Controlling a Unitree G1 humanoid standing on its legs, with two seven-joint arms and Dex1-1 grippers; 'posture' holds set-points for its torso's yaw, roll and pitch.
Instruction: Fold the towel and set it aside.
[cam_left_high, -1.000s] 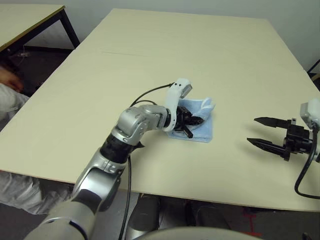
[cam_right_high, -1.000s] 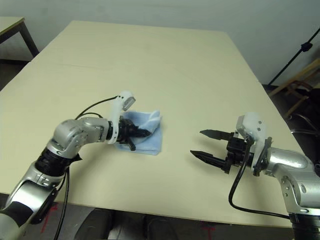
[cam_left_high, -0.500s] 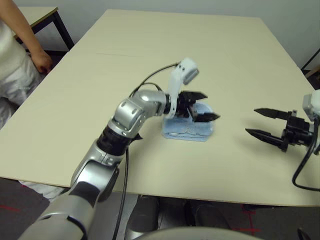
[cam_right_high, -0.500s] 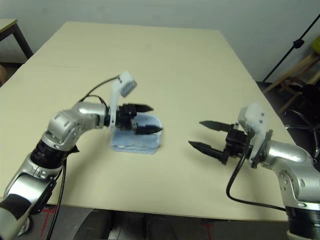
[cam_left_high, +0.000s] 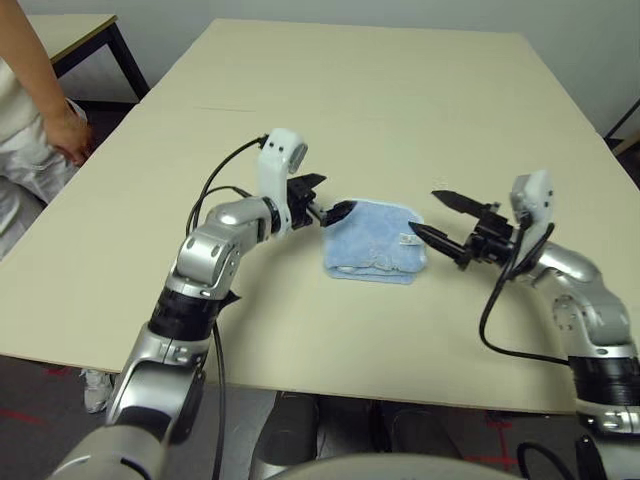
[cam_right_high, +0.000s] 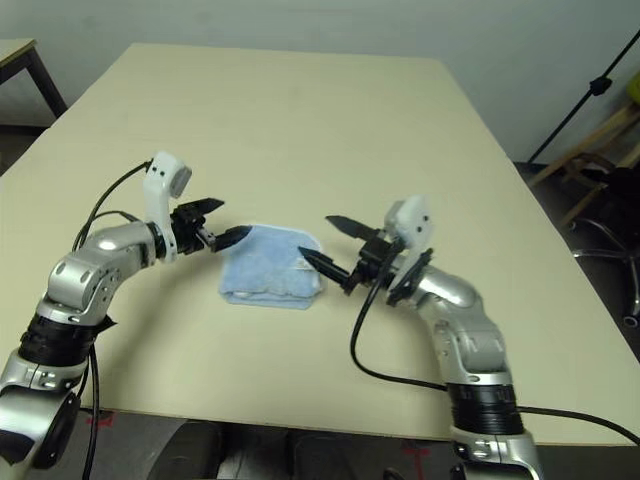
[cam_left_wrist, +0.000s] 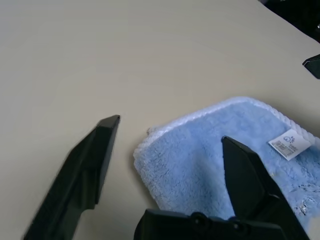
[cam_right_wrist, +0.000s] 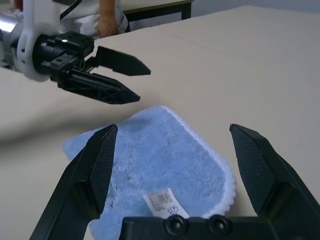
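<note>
The light blue terry-cloth towel with its white stitched border is lying folded into a small flat pad on the pale beige surface, toward the near edge and between the two arms. A small white label with dark print is showing on its upper face near the corner on the robot's right.

The right tool, two black pointed fingers on a white and silver wrist, is hanging just beside the towel's right edge with its fingers spread wide and holding nothing. Its lower fingertip is sitting just off the corner that carries the label; whether it is touching the cloth is not clear. The upper finger is pointing over bare surface behind the towel.

The left tool, the same black pair of fingers under a white camera housing, is facing the towel from the opposite side, its fingers also apart and empty. One fingertip is hovering at the towel's far left corner, while the other is standing clear of the cloth.

At the far left, beyond the surface's edge, a person's hand and light clothing are showing beside a second table with dark legs.
</note>
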